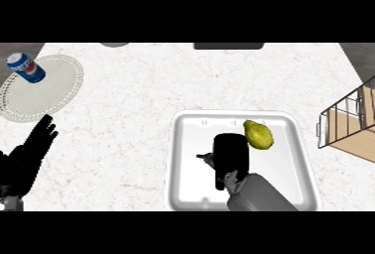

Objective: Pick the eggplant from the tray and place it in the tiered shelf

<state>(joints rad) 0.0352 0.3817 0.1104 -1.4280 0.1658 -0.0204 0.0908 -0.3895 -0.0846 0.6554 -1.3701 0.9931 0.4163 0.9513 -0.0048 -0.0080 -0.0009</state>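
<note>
A white tray (192,163) lies on the counter at the lower middle. My right hand (230,155) is low over the tray's centre, palm down, its dark shape covering what is beneath it. No eggplant shows apart from that dark mass. The tiered shelf (350,126), wire-framed with wooden levels, stands at the right edge, beyond the tray's right rim. My left hand (33,151) rests open at the lower left, fingers up, away from the tray.
A yellow-green fruit (258,134) lies in the tray just right of my right hand. A blue and white can (26,68) stands on a white round mat (51,92) at the upper left. Dark objects touch the counter's far edge.
</note>
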